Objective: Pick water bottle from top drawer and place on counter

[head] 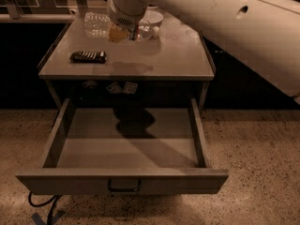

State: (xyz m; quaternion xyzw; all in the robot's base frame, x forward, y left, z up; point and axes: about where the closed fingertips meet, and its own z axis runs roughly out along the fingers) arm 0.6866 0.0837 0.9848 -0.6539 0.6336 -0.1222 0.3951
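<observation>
Cream-white casing covers the big arm point(225, 22) that reaches in from beyond the right side of the counter point(178, 60). It ends in the gripper point(123, 33), which hangs over the counter's back half, left of centre. Its yellowish fingers point(116, 33) are clamped on the water bottle point(96, 24). The bottle lies sideways in the grip, its clear ribbed body sticking out toward the counter's left rim. A soft shadow falls on the counter nearer its front edge, so the bottle looks to be held well above the surface rather than resting on it.

A pale bowl point(153, 18) stands at the back of the counter, just beside the gripper on the right. A dark flat snack bar point(88, 56) lies on the counter's left side, nearer the front and apart from the bottle.

Under the counter's front edge two small pale tags point(123, 87) hang in the dark gap. Below and in front of the counter the top drawer point(178, 182) is pulled well out. Its grey floor is bare but for the arm's shadow, and a dark bail handle point(124, 186) sits at the middle of its front panel.

Speckled flooring point(253, 139) spreads around the counter's legs, and a dark cable point(41, 201) curls on it below the drawer's left corner.
</observation>
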